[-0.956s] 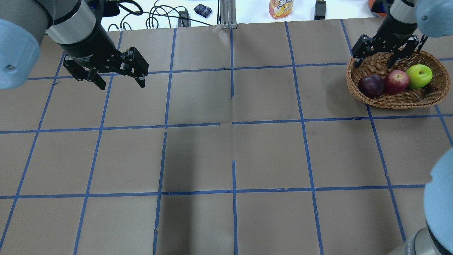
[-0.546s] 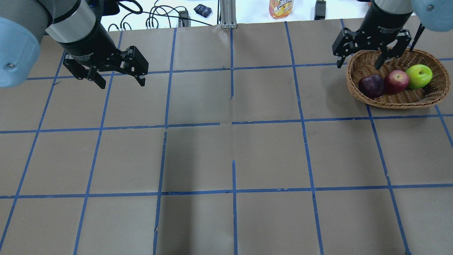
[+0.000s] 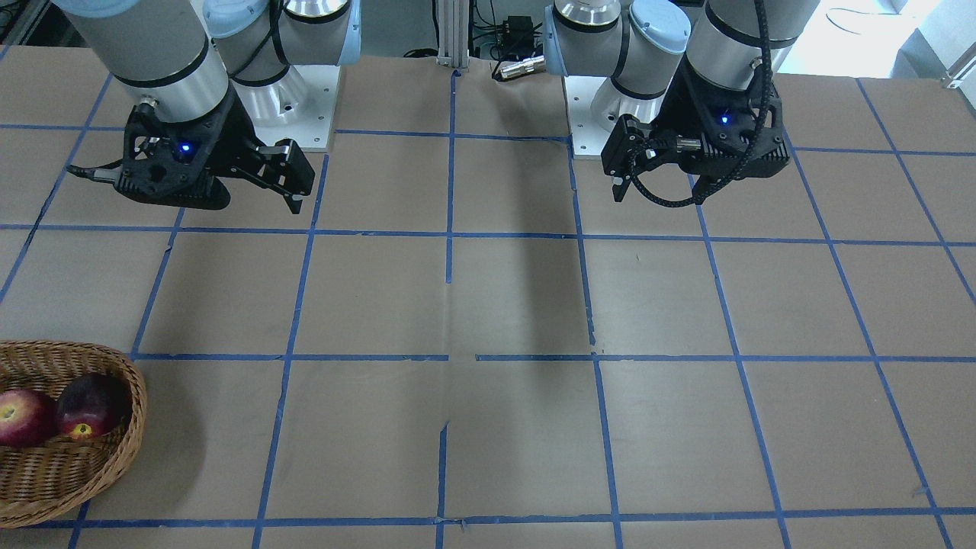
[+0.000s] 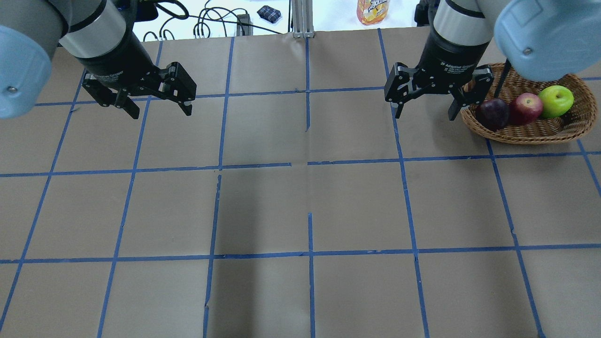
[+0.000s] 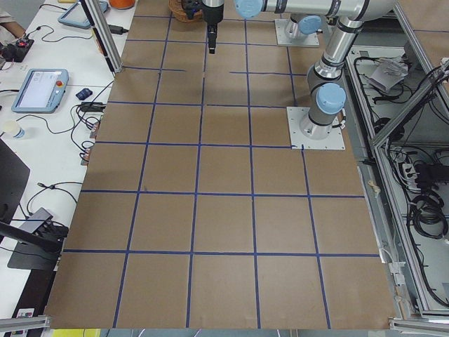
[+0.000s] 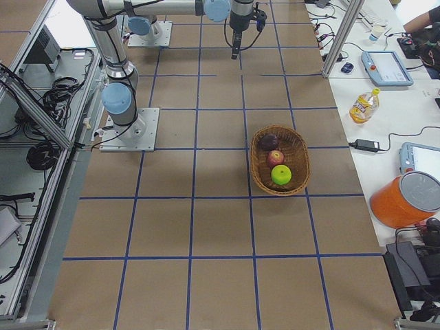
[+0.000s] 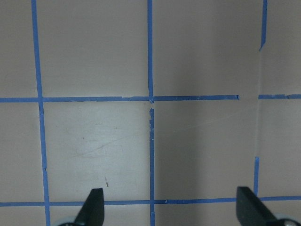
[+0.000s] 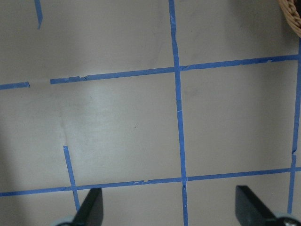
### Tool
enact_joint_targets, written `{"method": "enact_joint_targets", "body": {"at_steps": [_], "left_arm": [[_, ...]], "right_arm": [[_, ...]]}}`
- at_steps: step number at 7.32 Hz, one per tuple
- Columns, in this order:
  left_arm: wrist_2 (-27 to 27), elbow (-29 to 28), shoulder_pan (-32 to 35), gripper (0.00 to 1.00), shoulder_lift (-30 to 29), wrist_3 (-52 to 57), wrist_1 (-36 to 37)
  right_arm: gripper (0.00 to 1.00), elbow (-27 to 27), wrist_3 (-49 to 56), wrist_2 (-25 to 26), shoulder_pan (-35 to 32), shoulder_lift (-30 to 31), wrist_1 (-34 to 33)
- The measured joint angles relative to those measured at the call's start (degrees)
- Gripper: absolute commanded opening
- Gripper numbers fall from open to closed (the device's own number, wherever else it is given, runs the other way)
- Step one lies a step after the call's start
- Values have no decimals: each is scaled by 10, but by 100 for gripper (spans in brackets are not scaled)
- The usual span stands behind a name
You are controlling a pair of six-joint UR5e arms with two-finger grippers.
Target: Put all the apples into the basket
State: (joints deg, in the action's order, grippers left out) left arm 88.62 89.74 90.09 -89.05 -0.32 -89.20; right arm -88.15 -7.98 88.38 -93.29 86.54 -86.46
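The wicker basket (image 4: 570, 133) stands at the table's far right. In it lie the dark maroon apple (image 4: 492, 114), the red apple (image 4: 526, 108) and the yellow-green apple (image 4: 556, 100), side by side. My right gripper (image 4: 426, 111) is open and empty, raised above the table just left of the basket's rim. My left gripper (image 4: 162, 112) is open and empty over the far left of the table. The right wrist view shows bare table and only a bit of the basket's rim (image 8: 292, 14). The front view shows the basket (image 3: 122, 450) with the red (image 3: 19, 415) and maroon (image 3: 88, 408) apples.
Brown paper with a blue tape grid covers the table (image 4: 300, 206). Past its far edge are a juice bottle (image 4: 373, 10), cables (image 4: 206, 23) and a power adapter (image 4: 425, 11). An orange container (image 6: 405, 199) stands off the table beyond the basket.
My right gripper has moved left, from above the basket's back part to beside its left rim, still open. The left arm and the apples have not moved.
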Motion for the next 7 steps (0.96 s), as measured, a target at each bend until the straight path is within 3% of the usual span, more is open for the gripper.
{"method": "enact_joint_targets", "body": {"at_steps": [7], "left_arm": [[0,-5,-1,100,-2,1,0]], "right_arm": [[100,-6,60,7,46,27,43]]}}
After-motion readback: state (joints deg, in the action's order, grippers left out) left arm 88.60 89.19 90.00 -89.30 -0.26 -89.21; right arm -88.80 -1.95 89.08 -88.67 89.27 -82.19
